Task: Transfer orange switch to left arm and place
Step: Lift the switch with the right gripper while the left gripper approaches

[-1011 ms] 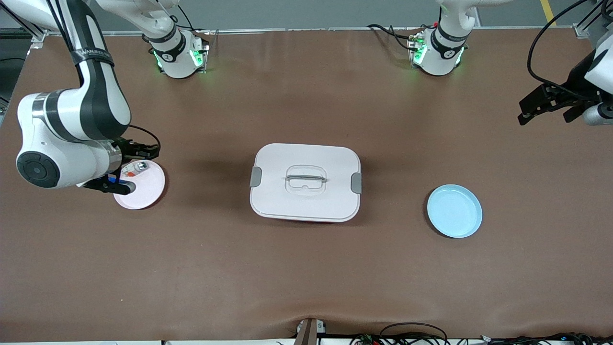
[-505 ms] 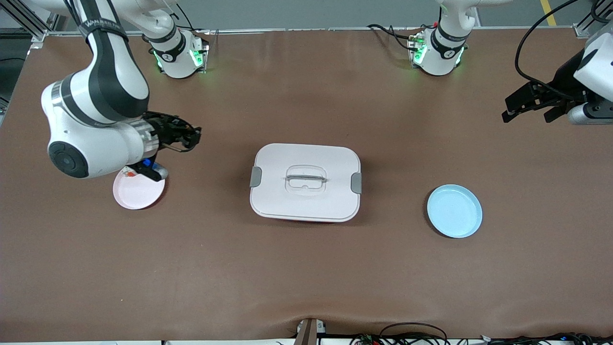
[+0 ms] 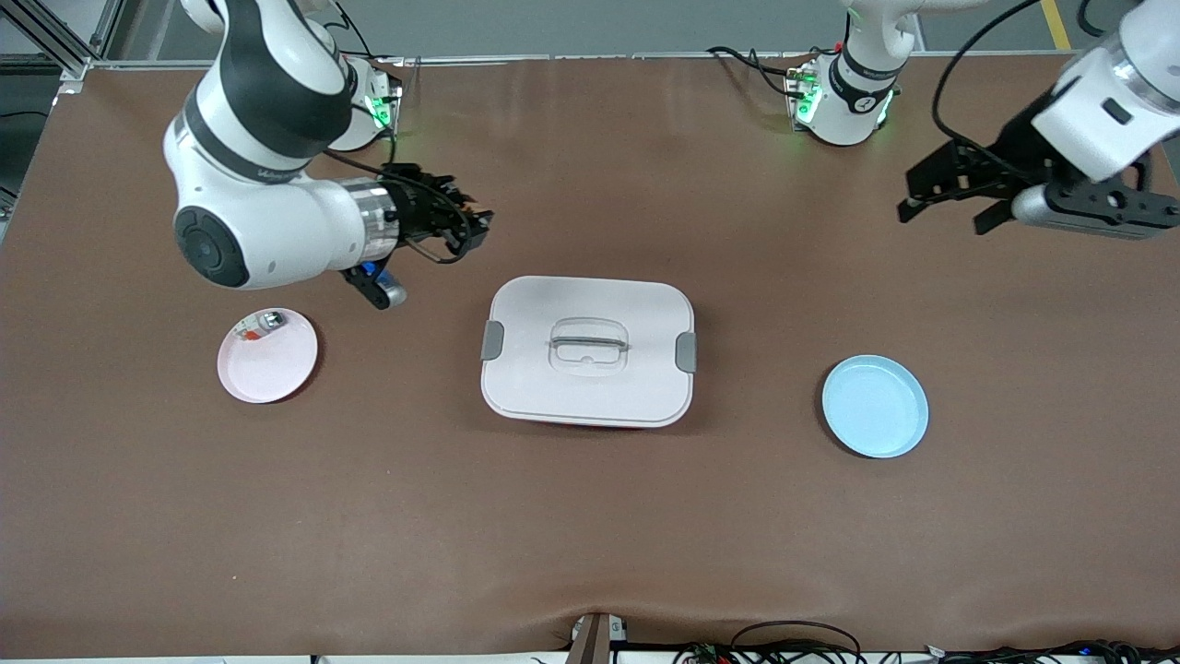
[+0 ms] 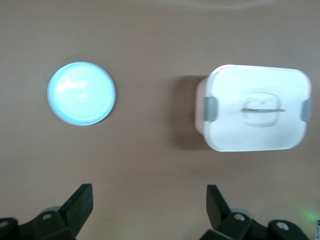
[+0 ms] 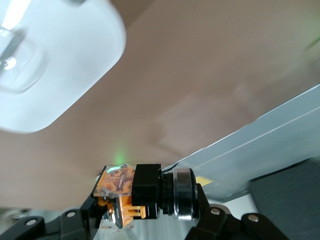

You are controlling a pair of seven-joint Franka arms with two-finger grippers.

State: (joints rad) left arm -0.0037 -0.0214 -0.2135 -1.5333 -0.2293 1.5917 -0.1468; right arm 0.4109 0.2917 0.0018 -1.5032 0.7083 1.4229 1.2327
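We find the orange switch (image 5: 132,195) clamped in the right end effector (image 3: 461,226), which hangs in the air over bare desk (image 3: 590,535) beside the box's (image 3: 588,350) corner toward the right arm's end. In the right wrist view the switch is a small blocky piece: a black body, orange plastic at one end and a metallic ring at the other.

We judge it light, rigid and hard-surfaced, so it may twist or slip under a light pinch. The black middle block offers the flattest faces; for a handover, the second hold would best take that block, which stands clear between the fingers of the present grip.

The left end effector (image 3: 949,189) is open and empty, held over the desk near the left arm's end, farther from the front camera than the blue plate (image 3: 875,406). Its fingers (image 4: 80,202) are spread wide in the left wrist view.

The pink plate (image 3: 267,355) lies toward the right arm's end and carries a small silver part with red (image 3: 260,326).
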